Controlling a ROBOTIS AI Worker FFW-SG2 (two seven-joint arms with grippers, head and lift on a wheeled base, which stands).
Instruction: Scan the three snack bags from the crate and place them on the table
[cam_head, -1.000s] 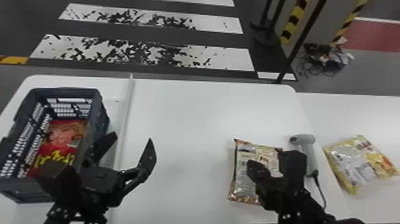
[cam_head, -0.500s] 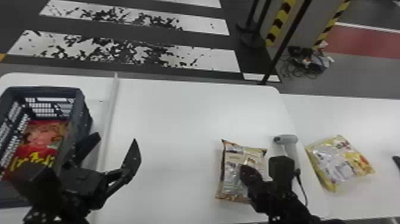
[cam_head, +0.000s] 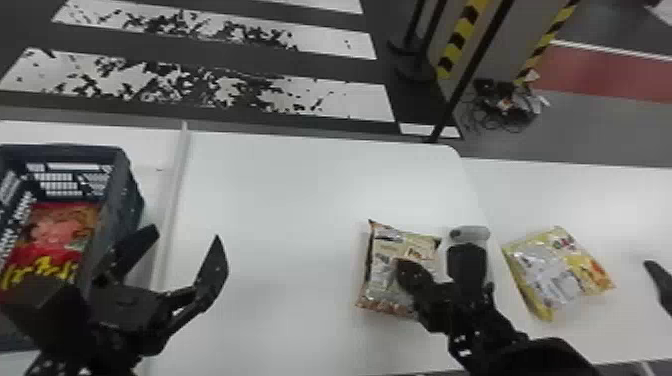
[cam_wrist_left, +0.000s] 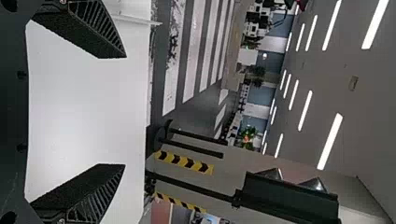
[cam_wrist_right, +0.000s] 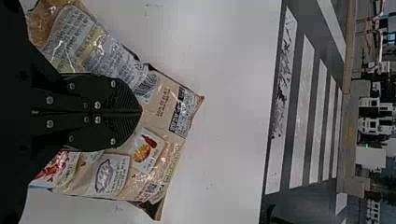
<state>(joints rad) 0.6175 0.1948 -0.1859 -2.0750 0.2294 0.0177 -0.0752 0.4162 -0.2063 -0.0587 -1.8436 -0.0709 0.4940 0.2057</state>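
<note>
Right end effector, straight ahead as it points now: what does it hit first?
Probably the snack bag lying under and beyond the right end effector's tips. Depth is unclear; at a shallow enough angle it might skim over toward the table.

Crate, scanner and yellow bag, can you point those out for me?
Crate (cam_head: 125, 192): head view, its right wall.
Scanner (cam_head: 475, 233): head view, its light-coloured head.
Yellow bag (cam_head: 557, 272): head view, middle of its upper face.
</note>
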